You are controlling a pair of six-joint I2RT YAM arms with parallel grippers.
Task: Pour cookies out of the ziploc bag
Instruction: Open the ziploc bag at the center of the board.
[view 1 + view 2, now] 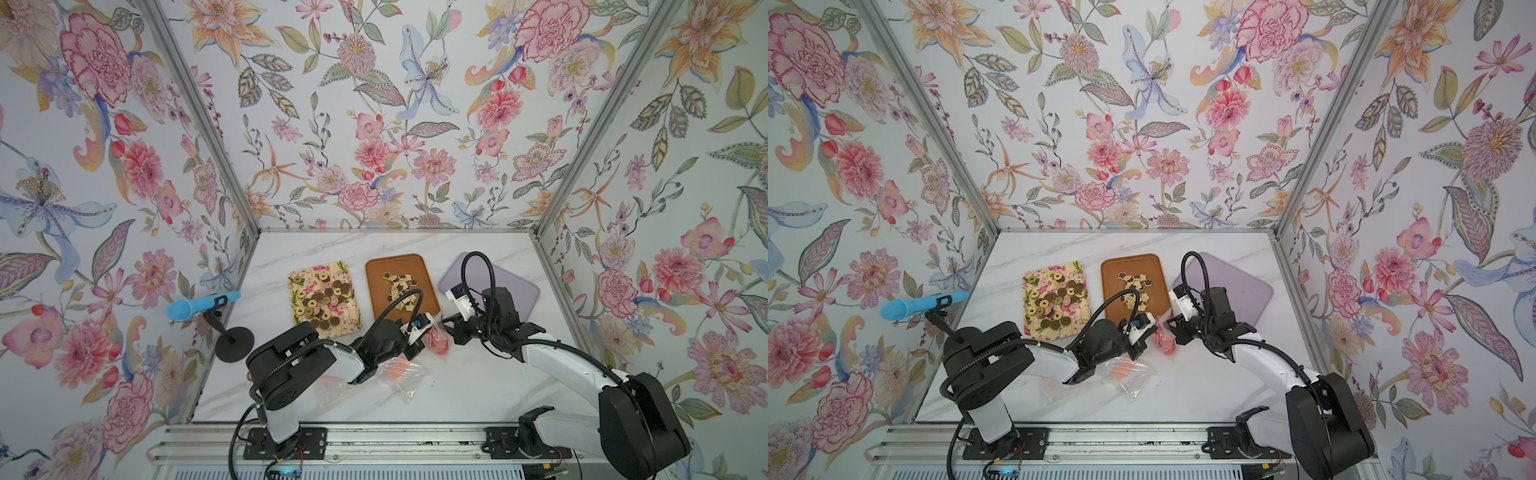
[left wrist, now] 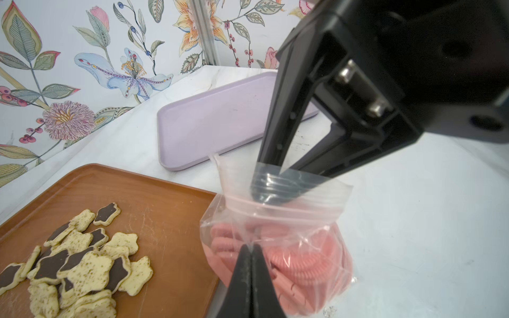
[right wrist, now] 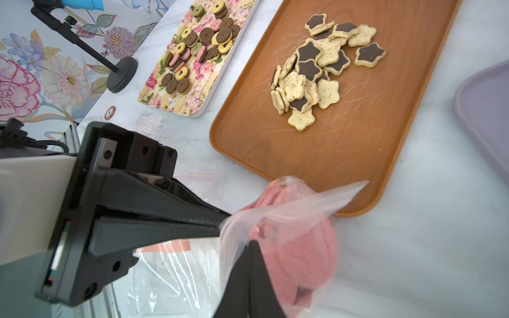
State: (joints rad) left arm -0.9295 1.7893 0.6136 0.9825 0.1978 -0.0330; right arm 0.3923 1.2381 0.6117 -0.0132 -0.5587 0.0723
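A clear ziploc bag [image 1: 437,341] [image 1: 1165,341] stands on the marble table between my two grippers, just in front of the brown tray. Pink round cookies [image 2: 300,264] [image 3: 300,247] fill its lower part. In the left wrist view my left gripper [image 2: 251,246] is shut, pinching the bag's near wall. My right gripper [image 3: 252,242] is shut on the film at the opposite side. Seen from the left wrist, the right gripper's fingertips [image 2: 271,192] sit at the bag's zip strip. From above, the left gripper [image 1: 423,332] and the right gripper [image 1: 448,322] meet over the bag.
A floral tray [image 1: 353,328] holds several round cookies. The brown tray [image 1: 415,266] holds star cookies [image 3: 311,71]. A lilac tray [image 1: 524,296] lies bare at the back right. Empty clear bags [image 1: 401,376] lie under the left arm. A blue microphone on a black stand [image 1: 235,345] is at the left.
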